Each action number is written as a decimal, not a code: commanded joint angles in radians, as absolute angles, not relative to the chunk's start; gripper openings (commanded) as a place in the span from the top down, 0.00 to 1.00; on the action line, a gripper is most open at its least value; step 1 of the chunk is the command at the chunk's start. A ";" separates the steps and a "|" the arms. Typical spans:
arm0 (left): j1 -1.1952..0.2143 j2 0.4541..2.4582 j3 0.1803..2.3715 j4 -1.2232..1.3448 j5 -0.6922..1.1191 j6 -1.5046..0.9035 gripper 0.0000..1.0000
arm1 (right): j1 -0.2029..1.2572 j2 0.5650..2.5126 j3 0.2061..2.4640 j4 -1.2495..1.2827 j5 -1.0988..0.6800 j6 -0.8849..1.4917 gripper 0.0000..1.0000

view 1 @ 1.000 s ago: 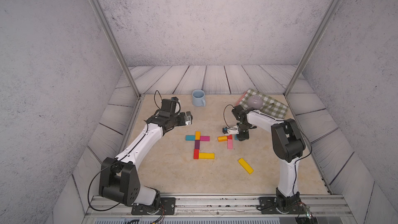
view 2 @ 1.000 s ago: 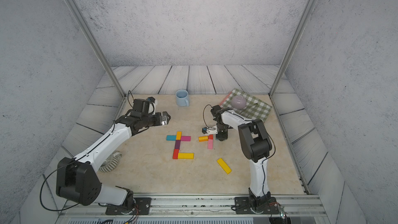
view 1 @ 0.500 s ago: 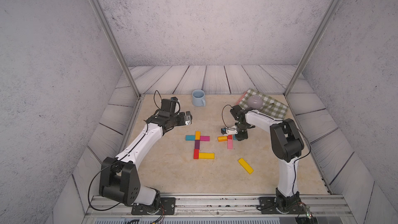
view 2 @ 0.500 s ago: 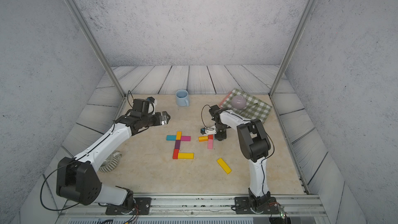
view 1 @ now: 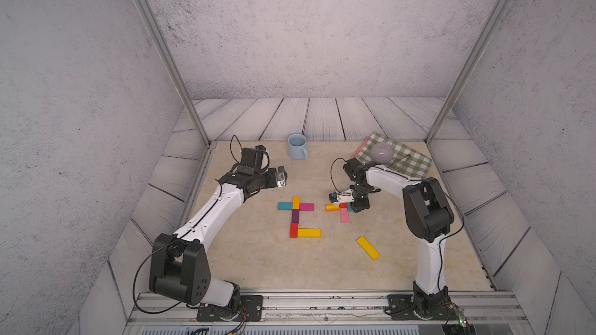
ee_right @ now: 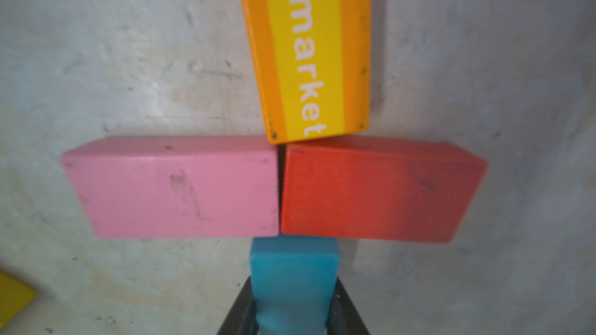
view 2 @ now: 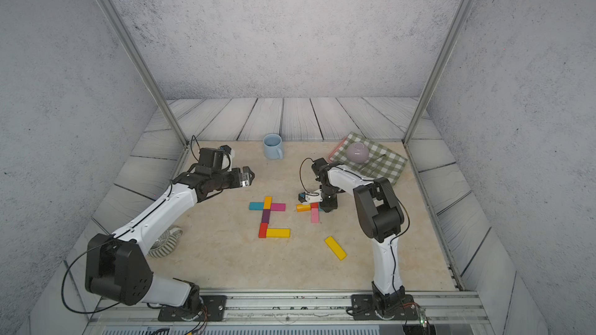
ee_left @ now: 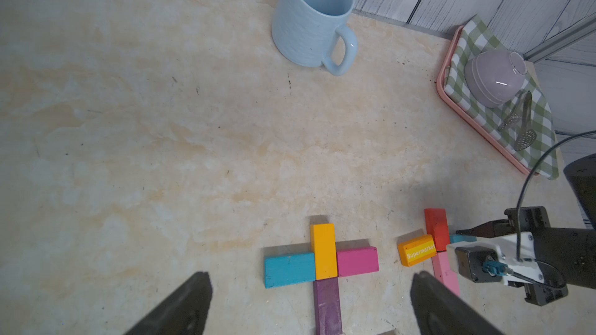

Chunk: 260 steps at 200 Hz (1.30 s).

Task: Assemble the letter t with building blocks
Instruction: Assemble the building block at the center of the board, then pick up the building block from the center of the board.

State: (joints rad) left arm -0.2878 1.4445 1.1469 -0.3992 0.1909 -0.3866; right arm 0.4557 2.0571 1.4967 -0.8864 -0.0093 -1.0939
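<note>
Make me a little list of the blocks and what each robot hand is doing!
left hand: open, holding nothing
right hand: shut on teal block
teal block: end against pink block and red block
orange block: on their opposite side, tilted
six-block shape: lying flat, no hand on it
loose yellow block: lying alone
mug: upright, behind the blocks

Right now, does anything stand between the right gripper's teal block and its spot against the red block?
Nothing visible. The teal block, held in the right gripper, already sits at the seam of the pink block and red block, opposite the orange block.
</note>
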 commanded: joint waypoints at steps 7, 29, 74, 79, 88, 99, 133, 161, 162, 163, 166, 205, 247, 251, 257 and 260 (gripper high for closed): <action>-0.279 1.452 1.140 -0.385 0.190 -0.390 0.01 | 0.463 2.080 1.488 -0.914 -0.026 -1.104 0.86; -0.279 1.453 1.139 -0.386 0.193 -0.389 0.01 | 0.463 2.085 1.488 -0.916 -0.006 -1.093 0.82; -0.279 1.454 1.138 -0.385 0.196 -0.391 0.01 | 0.462 2.097 1.484 -0.896 0.068 -1.064 0.35; -0.278 1.454 1.139 -0.384 0.197 -0.391 0.01 | 0.461 2.097 1.483 -0.890 0.074 -1.057 0.28; -0.279 1.453 1.138 -0.385 0.196 -0.390 0.01 | 0.460 2.093 1.481 -0.881 0.075 -1.046 0.20; -0.278 1.453 1.138 -0.384 0.196 -0.390 0.01 | 0.459 2.083 1.483 -0.868 0.074 -1.015 0.18; -0.278 1.453 1.143 -0.393 0.192 -0.387 0.01 | 0.454 1.963 1.452 -0.764 0.024 -0.903 0.14; -0.278 1.451 1.146 -0.399 0.195 -0.380 0.01 | 0.455 1.783 1.377 -0.680 -0.045 -0.802 0.13; -0.278 1.451 1.146 -0.399 0.195 -0.379 0.01 | 0.455 1.778 1.375 -0.680 -0.048 -0.798 0.12; -0.278 1.451 1.146 -0.398 0.194 -0.380 0.01 | 0.455 1.772 1.373 -0.680 -0.050 -0.795 0.13; -0.278 1.451 1.146 -0.398 0.193 -0.380 0.01 | 0.455 1.757 1.366 -0.682 -0.056 -0.783 0.13; -0.278 1.444 1.144 -0.402 0.189 -0.380 0.01 | 0.491 1.564 1.194 -0.693 -0.073 -0.543 0.13; -0.278 1.445 1.144 -0.397 0.197 -0.382 0.01 | 0.574 1.376 0.951 -0.644 -0.109 -0.291 0.13; -0.278 1.445 1.145 -0.396 0.196 -0.383 0.01 | 0.581 1.370 0.937 -0.643 -0.107 -0.277 0.13; -0.278 1.446 1.146 -0.397 0.199 -0.385 0.01 | 0.590 1.365 0.918 -0.644 -0.104 -0.259 0.13; -0.278 1.447 1.146 -0.396 0.201 -0.385 0.01 | 0.593 1.364 0.911 -0.644 -0.100 -0.249 0.14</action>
State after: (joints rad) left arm -0.2871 1.4445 1.1469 -0.4000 0.1909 -0.3862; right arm 0.5606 1.4014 0.9741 -0.6510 -0.0807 -0.4252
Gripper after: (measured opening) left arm 0.993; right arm 0.868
